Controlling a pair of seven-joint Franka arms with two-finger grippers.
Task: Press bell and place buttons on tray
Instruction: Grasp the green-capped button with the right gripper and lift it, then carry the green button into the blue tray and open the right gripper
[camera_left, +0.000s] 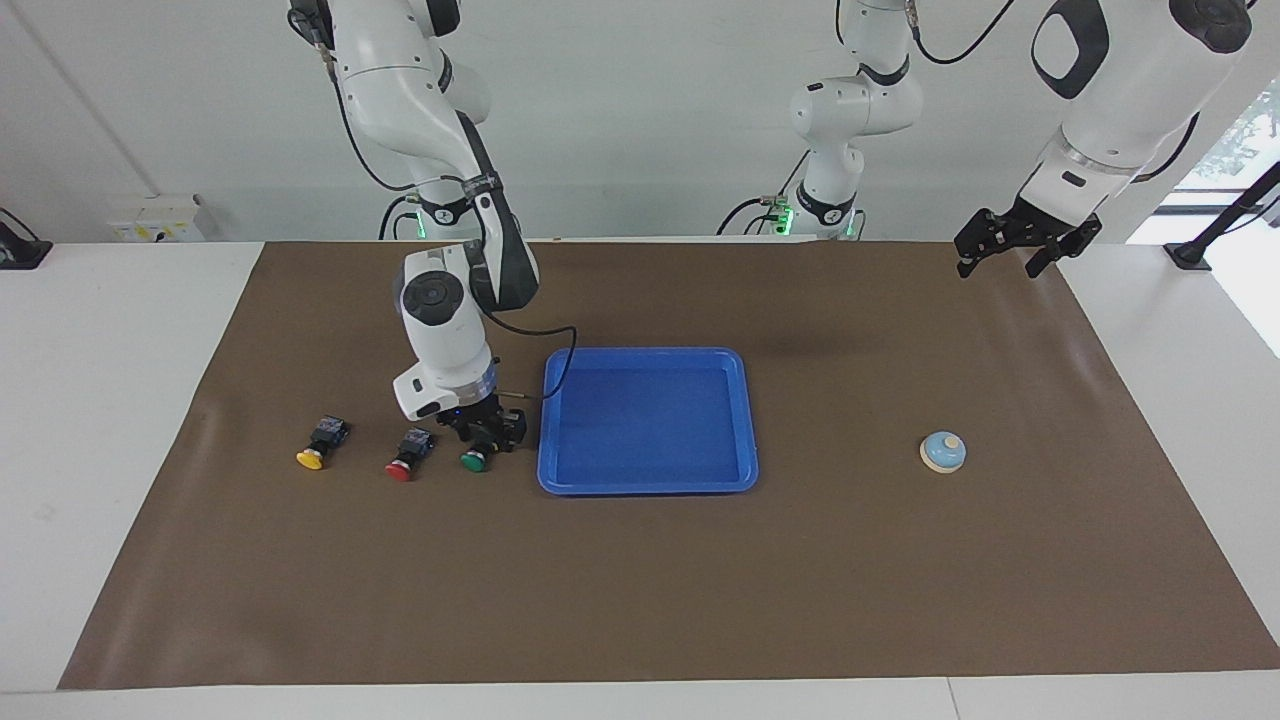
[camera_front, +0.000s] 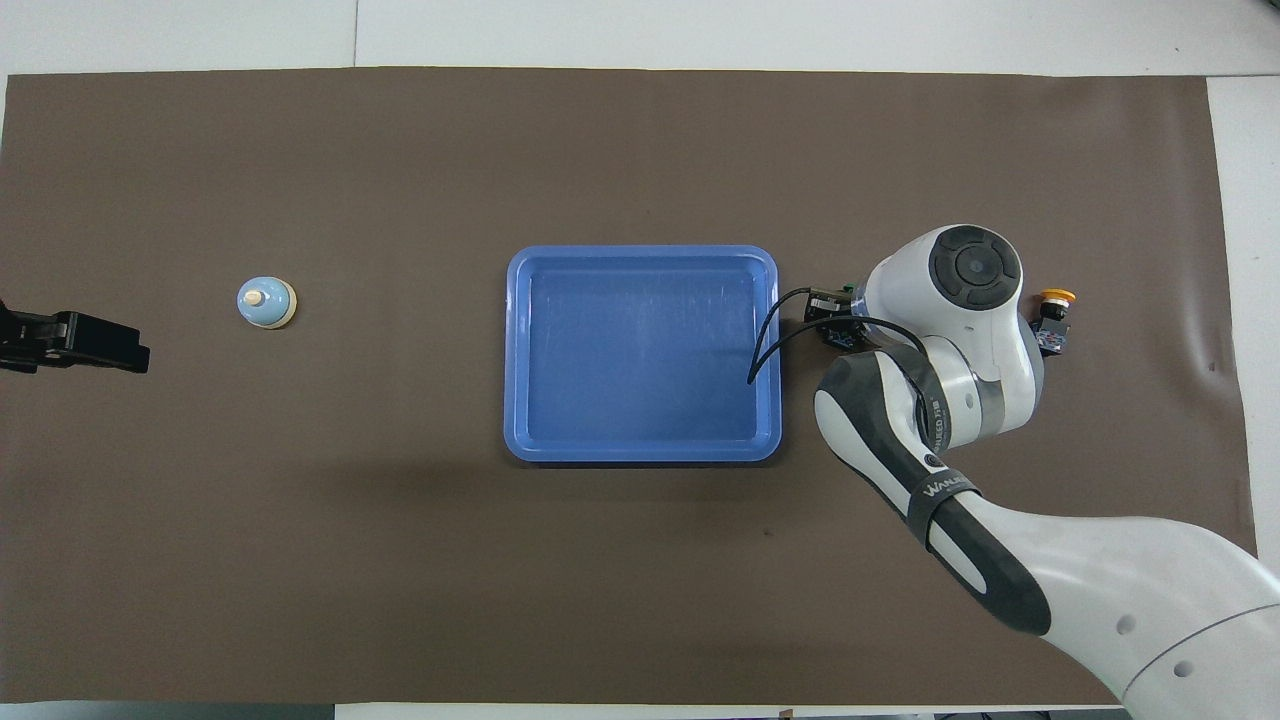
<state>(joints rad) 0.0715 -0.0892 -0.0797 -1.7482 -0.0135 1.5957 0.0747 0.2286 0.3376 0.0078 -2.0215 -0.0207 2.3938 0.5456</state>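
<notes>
Three buttons lie in a row on the mat beside the blue tray (camera_left: 648, 486), toward the right arm's end: yellow (camera_left: 318, 446), red (camera_left: 406, 457) and green (camera_left: 475, 460), the green one closest to the tray. My right gripper (camera_left: 487, 438) is down at the mat, its fingers drawn in on the green button's black body. From overhead, the right wrist hides the red button and most of the green one; the yellow button (camera_front: 1053, 315) shows past it. The light-blue bell (camera_left: 943, 451) stands alone toward the left arm's end. My left gripper (camera_left: 1010, 248) hangs open in the air over the mat's edge there.
A brown mat (camera_left: 640, 600) covers the table. The tray (camera_front: 640, 253) holds nothing. A black cable (camera_left: 560, 350) loops from the right wrist over the tray's corner. Bare mat lies between tray and bell (camera_front: 266, 301).
</notes>
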